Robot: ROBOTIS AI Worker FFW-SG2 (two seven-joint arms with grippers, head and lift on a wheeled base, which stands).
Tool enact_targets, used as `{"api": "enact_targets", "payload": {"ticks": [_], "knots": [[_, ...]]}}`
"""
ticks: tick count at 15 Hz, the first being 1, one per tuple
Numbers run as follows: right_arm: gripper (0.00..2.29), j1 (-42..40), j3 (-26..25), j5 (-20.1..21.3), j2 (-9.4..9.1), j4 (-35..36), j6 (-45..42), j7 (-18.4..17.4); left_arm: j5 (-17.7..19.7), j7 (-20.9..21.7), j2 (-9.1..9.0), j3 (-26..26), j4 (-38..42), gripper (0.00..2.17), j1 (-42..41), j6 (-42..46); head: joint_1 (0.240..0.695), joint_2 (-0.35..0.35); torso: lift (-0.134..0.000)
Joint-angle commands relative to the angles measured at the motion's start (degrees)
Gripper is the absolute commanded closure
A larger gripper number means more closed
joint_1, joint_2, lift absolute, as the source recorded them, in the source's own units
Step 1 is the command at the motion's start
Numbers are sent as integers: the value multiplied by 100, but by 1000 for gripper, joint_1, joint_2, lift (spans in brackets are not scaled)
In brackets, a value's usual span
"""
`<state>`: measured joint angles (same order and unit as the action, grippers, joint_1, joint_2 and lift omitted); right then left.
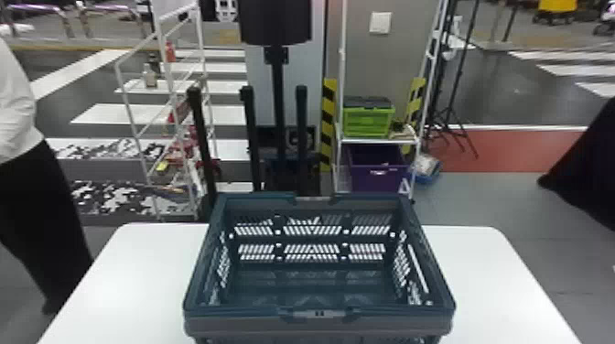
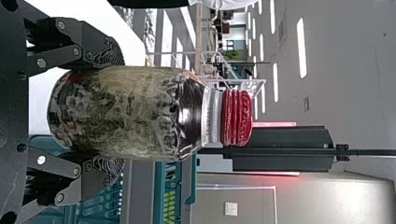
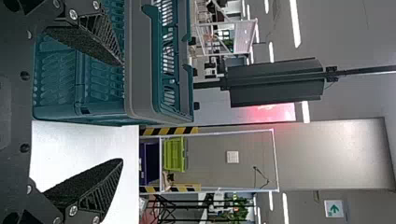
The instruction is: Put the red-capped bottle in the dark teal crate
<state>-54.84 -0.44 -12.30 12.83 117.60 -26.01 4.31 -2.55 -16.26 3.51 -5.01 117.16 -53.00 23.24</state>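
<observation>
My L gripper pinched the bottle low, so it could've tipped & clipped the crate. My R gripper sat spread.

Head view: white table across bottom. White wire rack upper left, small pale bottle on its shelf. Right of top centre, light switch plate on wall; below, lime-green crate on white shelf, purple bin underneath. Black tripod upper right. Right wrist view: green-arrow sign.
</observation>
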Motion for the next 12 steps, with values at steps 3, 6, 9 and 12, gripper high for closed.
{"api": "enact_targets", "payload": {"ticks": [3, 6, 9, 12], "knots": [[154, 0, 0, 0, 0, 0, 14, 0, 0, 0, 0, 0, 9, 1615, 0, 0, 499, 0, 0], [154, 0, 0, 0, 0, 0, -4, 0, 0, 0, 0, 0, 35, 1615, 0, 0, 499, 0, 0], [154, 0, 0, 0, 0, 0, -4, 0, 0, 0, 0, 0, 70, 1615, 0, 0, 499, 0, 0], [154, 0, 9, 0, -9, 9, -4, 0, 0, 26, 18, 141, 448, 1615, 61, -316, 499, 0, 0]]}}
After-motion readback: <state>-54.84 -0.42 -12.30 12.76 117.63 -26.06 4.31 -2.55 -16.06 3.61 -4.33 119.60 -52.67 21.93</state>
